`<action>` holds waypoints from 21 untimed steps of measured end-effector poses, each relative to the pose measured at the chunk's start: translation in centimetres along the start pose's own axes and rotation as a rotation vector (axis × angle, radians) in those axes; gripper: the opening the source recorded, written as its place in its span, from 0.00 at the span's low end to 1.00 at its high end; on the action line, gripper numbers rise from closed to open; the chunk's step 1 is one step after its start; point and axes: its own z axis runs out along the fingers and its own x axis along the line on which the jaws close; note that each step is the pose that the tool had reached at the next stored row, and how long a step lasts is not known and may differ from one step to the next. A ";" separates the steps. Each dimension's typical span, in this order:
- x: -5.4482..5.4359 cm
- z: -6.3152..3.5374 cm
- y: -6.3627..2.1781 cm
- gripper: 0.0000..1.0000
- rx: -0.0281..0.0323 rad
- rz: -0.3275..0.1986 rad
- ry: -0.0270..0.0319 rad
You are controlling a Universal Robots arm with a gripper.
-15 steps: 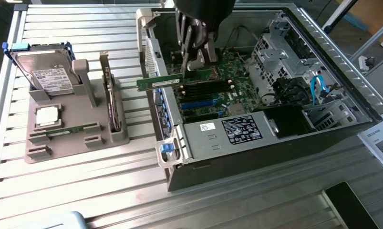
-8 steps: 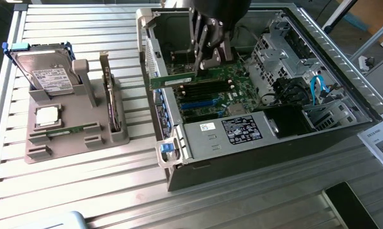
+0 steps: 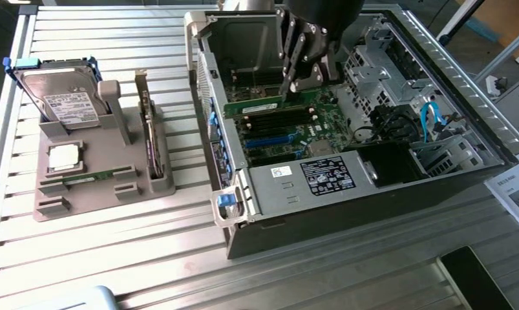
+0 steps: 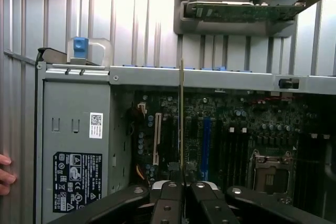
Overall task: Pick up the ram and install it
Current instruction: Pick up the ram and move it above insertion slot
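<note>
My gripper (image 3: 289,87) reaches down into the open computer case (image 3: 466,97) and is shut on the ram (image 3: 252,104), a narrow green stick. The ram hangs high above the motherboard, not yet over the black memory slots (image 3: 281,117), roughly parallel to them. In the wrist view the ram (image 4: 181,114) appears edge-on as a thin line rising from between the black fingers (image 4: 169,190) of the gripper (image 4: 182,184), over the motherboard (image 4: 236,124). Its lower edge does not touch a slot.
A grey holder (image 3: 48,206) at the exterior view's left carries a hard drive (image 3: 57,97), a bracketed card (image 3: 145,129) and a second green stick (image 3: 95,175). The power supply (image 3: 315,177) sits at the case's near end. A person's fingers (image 4: 4,174) show at the wrist view's left edge, away from the case.
</note>
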 end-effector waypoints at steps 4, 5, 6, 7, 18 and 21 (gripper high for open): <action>0.1 0.01 -0.95 0.12 0.0000 0.000 0.0001; 0.1 0.01 -1.23 0.12 0.0000 0.000 0.0000; 0.1 0.01 -1.46 0.12 0.0000 0.000 0.0000; 0.1 0.02 -1.88 0.12 0.0000 0.000 0.0000; 0.2 0.05 -4.47 0.12 0.0000 0.000 0.0001; 0.3 0.06 -5.31 0.12 0.0000 0.000 0.0000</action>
